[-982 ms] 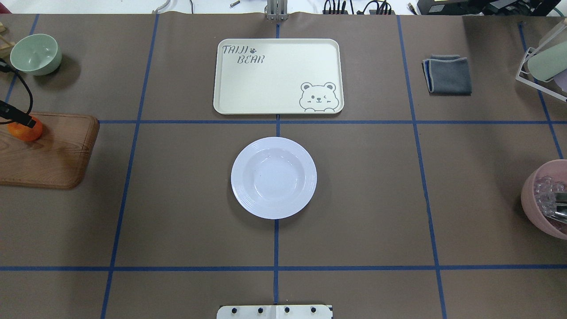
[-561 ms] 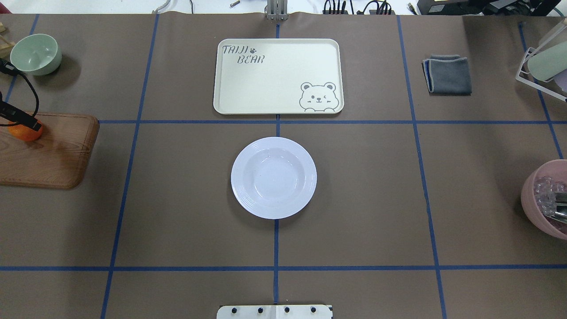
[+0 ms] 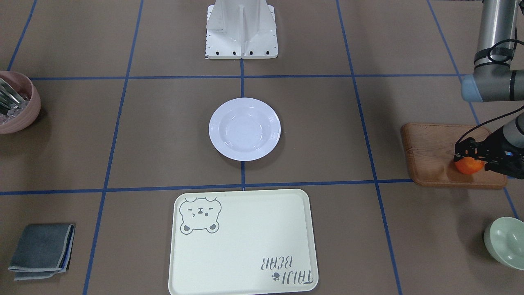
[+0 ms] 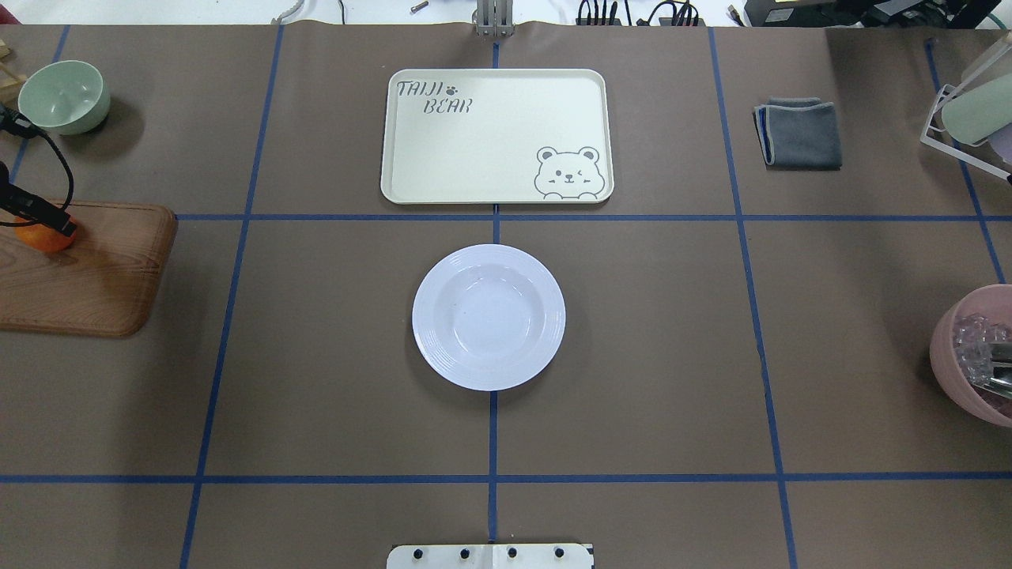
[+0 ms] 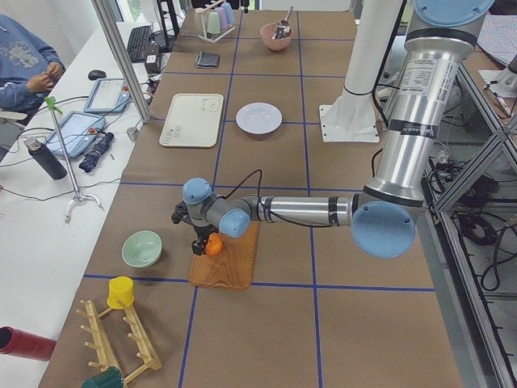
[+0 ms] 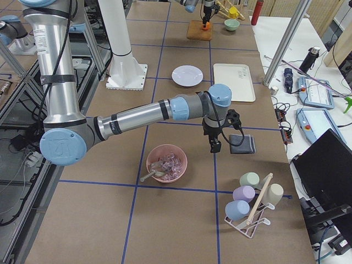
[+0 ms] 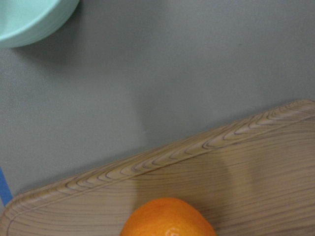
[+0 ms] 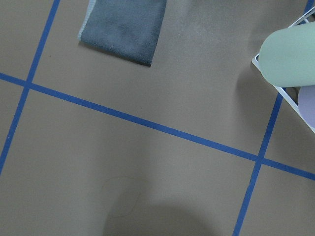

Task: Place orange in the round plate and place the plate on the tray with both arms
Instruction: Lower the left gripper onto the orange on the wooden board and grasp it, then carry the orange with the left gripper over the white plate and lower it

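Observation:
The orange [image 3: 468, 167] sits on the far end of a brown wooden board [image 3: 434, 155], also seen in the overhead view as the orange [image 4: 43, 238] at the left edge. My left gripper [image 3: 470, 162] is low over it, open, with a finger on either side. The left wrist view shows the orange [image 7: 167, 219] close at the bottom edge. The round plate [image 4: 489, 316] lies empty at the table's centre. The tray [image 4: 496, 134] lies empty just beyond it. My right gripper [image 6: 214, 147] hangs near a folded grey cloth; it is open.
A pale green bowl [image 4: 63, 96] stands beyond the board [image 4: 95, 276]. A pink bowl [image 4: 976, 356] with a spoon is at the right edge, a grey cloth [image 4: 798, 133] and a cup rack [image 4: 972, 111] at the far right. The robot base [image 3: 241, 32] faces the plate.
My left gripper has come down over the orange and now covers more of it. The orange, plate and tray have not moved.

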Motion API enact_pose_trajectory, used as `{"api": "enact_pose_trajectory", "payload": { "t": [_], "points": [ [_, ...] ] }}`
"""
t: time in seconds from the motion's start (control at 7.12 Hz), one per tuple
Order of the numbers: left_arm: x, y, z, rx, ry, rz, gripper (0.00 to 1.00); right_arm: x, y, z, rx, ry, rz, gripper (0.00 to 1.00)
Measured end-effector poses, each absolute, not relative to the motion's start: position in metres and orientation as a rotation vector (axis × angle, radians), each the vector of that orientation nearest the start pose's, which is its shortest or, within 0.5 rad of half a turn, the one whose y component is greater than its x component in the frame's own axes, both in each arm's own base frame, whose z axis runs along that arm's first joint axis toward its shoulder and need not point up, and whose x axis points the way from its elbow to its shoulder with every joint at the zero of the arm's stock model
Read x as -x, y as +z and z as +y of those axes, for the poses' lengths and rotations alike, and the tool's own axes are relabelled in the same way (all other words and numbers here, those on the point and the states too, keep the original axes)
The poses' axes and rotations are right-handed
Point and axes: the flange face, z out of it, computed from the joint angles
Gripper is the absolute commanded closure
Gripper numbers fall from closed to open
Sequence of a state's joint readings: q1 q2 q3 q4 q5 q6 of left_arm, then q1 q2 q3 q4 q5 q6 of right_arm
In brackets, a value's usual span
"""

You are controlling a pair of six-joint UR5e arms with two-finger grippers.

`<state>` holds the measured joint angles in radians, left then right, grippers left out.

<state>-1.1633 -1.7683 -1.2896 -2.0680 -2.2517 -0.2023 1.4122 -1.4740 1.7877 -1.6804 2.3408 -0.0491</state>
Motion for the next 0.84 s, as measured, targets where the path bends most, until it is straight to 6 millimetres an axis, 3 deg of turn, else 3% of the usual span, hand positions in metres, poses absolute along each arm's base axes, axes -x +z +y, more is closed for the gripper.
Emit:
{"api": "enact_pose_trajectory", "payload": {
  "t": [0.42, 0.56, 0.7, 0.84],
  "points": [
    [-0.1763, 0.6463, -0.5749, -0.162, 0.326, 0.763, 0.16, 0.0207, 0.514, -0.5302, -0.152, -0.277, -0.779, 0.0],
    [-0.1763, 0.6478, -0.5745, -0.159, 0.326, 0.761, 0.28, 0.021, 0.514, -0.5302, -0.151, -0.277, -0.779, 0.0],
    [-0.1763, 0.6482, -0.5744, -0.158, 0.326, 0.76, 0.83, 0.0212, 0.514, -0.5302, -0.151, -0.277, -0.779, 0.0],
    [-0.1763, 0.6479, -0.5744, -0.156, 0.324, 0.76, 1.0, 0.0213, 0.5137, -0.5303, -0.151, -0.277, -0.779, 0.0]
  ]
}}
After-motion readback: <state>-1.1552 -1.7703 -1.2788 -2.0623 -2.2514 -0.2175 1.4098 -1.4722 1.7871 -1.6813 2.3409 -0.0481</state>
